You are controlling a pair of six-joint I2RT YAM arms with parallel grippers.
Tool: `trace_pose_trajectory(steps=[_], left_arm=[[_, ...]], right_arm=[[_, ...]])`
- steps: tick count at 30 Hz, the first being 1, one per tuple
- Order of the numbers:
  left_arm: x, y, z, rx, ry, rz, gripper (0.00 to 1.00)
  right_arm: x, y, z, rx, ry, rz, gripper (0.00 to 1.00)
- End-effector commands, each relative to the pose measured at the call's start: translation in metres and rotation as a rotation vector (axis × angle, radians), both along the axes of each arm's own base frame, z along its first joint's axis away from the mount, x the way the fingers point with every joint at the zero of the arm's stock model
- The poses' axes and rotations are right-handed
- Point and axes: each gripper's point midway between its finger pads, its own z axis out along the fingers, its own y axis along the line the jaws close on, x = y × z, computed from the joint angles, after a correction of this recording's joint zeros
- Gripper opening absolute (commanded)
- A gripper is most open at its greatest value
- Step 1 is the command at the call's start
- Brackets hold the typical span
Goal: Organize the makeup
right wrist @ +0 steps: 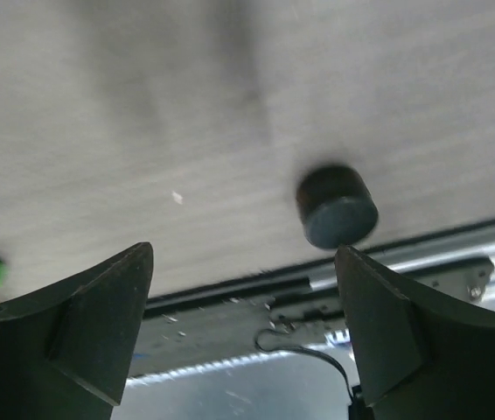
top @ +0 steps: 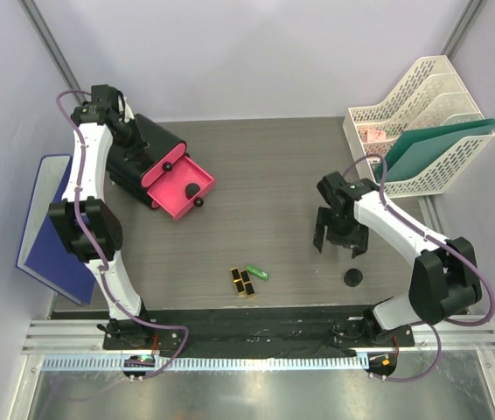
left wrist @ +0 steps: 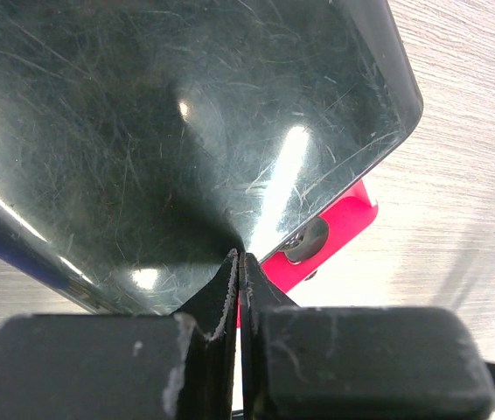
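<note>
Your left gripper fills the bottom of its own wrist view, its two fingers pressed together with nothing between them. The tips sit at the edge of the black box, whose glossy, scratched top takes up most of that view; whether they touch it you cannot tell. From above, that box stands at 10 o'clock on the table. Its pink drawer is pulled out toward the middle of the table. A dark round shape lies inside the drawer, and it is too small to name.

Your right gripper hangs over the table at 4 o'clock with its fingers spread wide apart, holding nothing. One black round compact lies on the wood at 5 o'clock from it, apart from both fingers. In the right wrist view the compact shows beyond the tips, closer to the right-hand finger.

The black-and-gold lipsticks lie side by side at 6 o'clock on the table, near its front edge. The green tube lies just beside them at 2 o'clock.

A white file rack holding a green folder stands at 2 o'clock. A blue binder lies off the table's edge at 9 o'clock.
</note>
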Motion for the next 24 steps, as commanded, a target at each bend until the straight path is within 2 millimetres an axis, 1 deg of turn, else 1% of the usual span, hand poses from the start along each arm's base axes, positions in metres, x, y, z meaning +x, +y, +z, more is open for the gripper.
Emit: trace_pose_trajectory(steps=[1,2,3,5,6,8,10,15,19,24], left_arm=[[-0.010,0.004,-0.030,0.026,0.109,-0.016,0.00],[-0.011,0.003,-0.031,0.022,0.115,-0.018,0.00],[-0.012,0.002,-0.031,0.020,0.114,-0.022,0.00],[-0.013,0.002,-0.033,0.014,0.119,-0.022,0.00],[-0.013,0.002,-0.032,0.016,0.116,-0.021,0.00],[-0.013,0.001,-0.034,0.013,0.119,-0.022,0.00],[-0.013,0.002,-0.034,0.014,0.119,-0.020,0.00],[-0.014,0.000,-0.033,0.012,0.115,-0.024,0.00],[-0.015,0.001,-0.031,0.016,0.112,-0.026,0.00],[-0.018,0.003,-0.033,0.026,0.116,-0.021,0.00]], right_arm=[[-0.052,-0.014,-0.007,-0.019,0.127,-0.035,0.91],[-0.058,-0.017,-0.011,-0.023,0.145,-0.052,0.92],[-0.070,-0.021,-0.018,-0.035,0.180,-0.058,0.93],[-0.077,-0.021,-0.026,-0.010,0.187,-0.083,0.94],[-0.085,-0.024,-0.034,-0.013,0.208,-0.094,0.94],[-0.087,-0.026,-0.039,-0.009,0.204,-0.108,0.93],[-0.078,-0.029,-0.037,-0.017,0.176,-0.115,0.92],[-0.070,-0.036,-0.045,-0.031,0.207,-0.114,0.91],[-0.060,-0.040,-0.049,-0.017,0.218,-0.108,0.85],[-0.059,-0.044,-0.056,0.006,0.237,-0.122,0.80]])
